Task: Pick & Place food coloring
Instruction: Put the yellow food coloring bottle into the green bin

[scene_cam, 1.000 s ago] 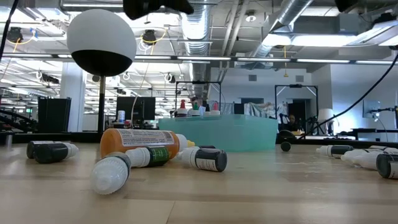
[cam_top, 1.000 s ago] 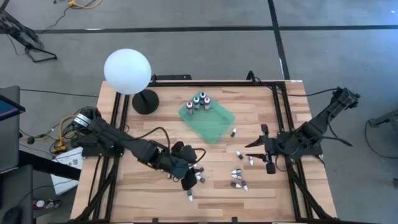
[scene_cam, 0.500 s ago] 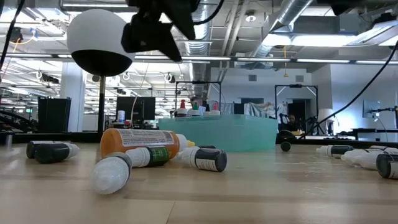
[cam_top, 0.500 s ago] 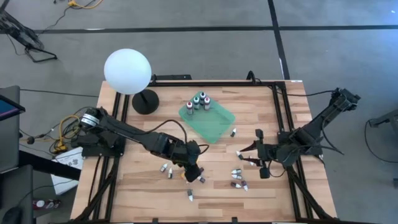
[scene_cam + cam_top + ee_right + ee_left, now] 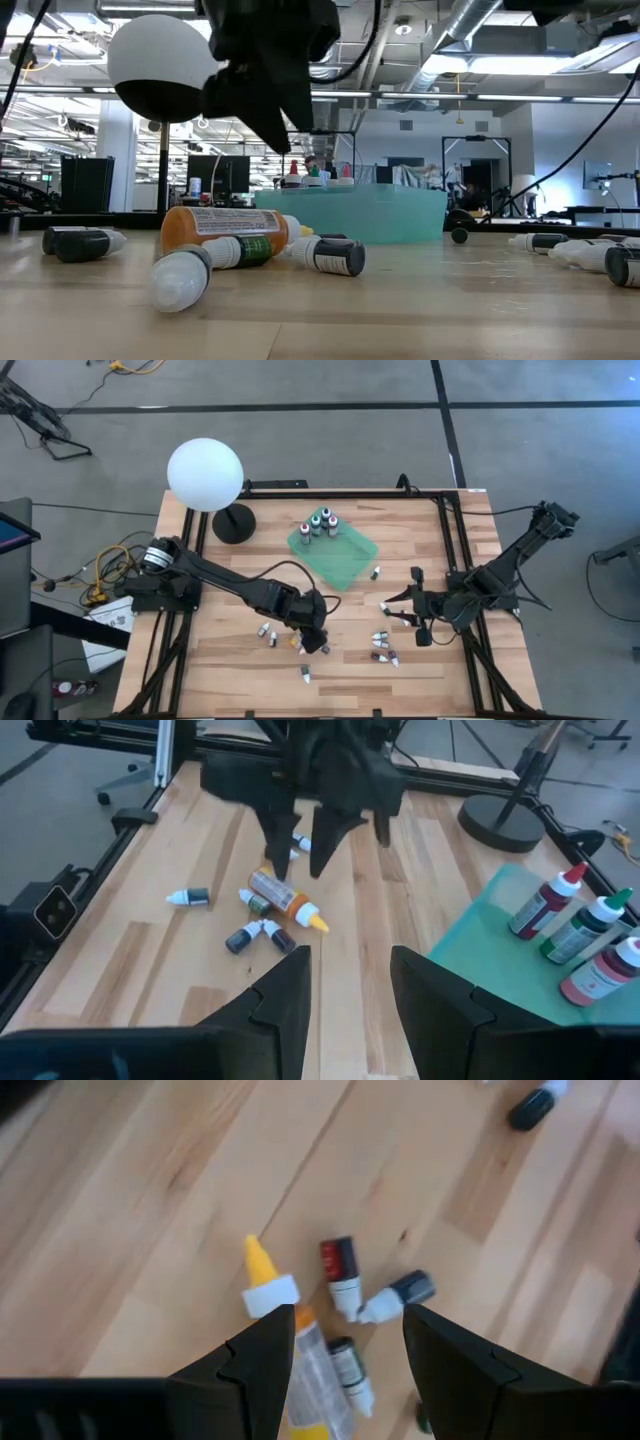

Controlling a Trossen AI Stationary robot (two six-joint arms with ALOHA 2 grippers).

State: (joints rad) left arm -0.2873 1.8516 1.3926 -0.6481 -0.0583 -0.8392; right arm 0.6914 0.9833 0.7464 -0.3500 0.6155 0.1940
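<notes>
Several small food coloring bottles lie on their sides on the wooden table. One cluster holds an orange bottle with a yellow tip (image 5: 262, 1272), a red-and-dark one (image 5: 340, 1266) and a dark one with a white tip (image 5: 396, 1294). My left gripper (image 5: 345, 1320) hangs open just above this cluster (image 5: 225, 230), fingers slanting down and touching nothing. My right gripper (image 5: 398, 615) waits open at the table's right, near other loose bottles (image 5: 381, 638). Four larger bottles (image 5: 320, 523) stand upright in the green tray (image 5: 350, 565).
A white globe lamp (image 5: 205, 475) on a black base stands at the far left. Stray bottles (image 5: 375, 572) lie near the front edge (image 5: 305, 676) and beside the tray. A black frame (image 5: 445, 500) runs along the table's edges.
My left gripper has come down toward the orange-bottle cluster, reaching a little toward the table's right and tipping more steeply downward; its fingers stay open. My right gripper has shifted slightly toward the table's left. No bottle has moved.
</notes>
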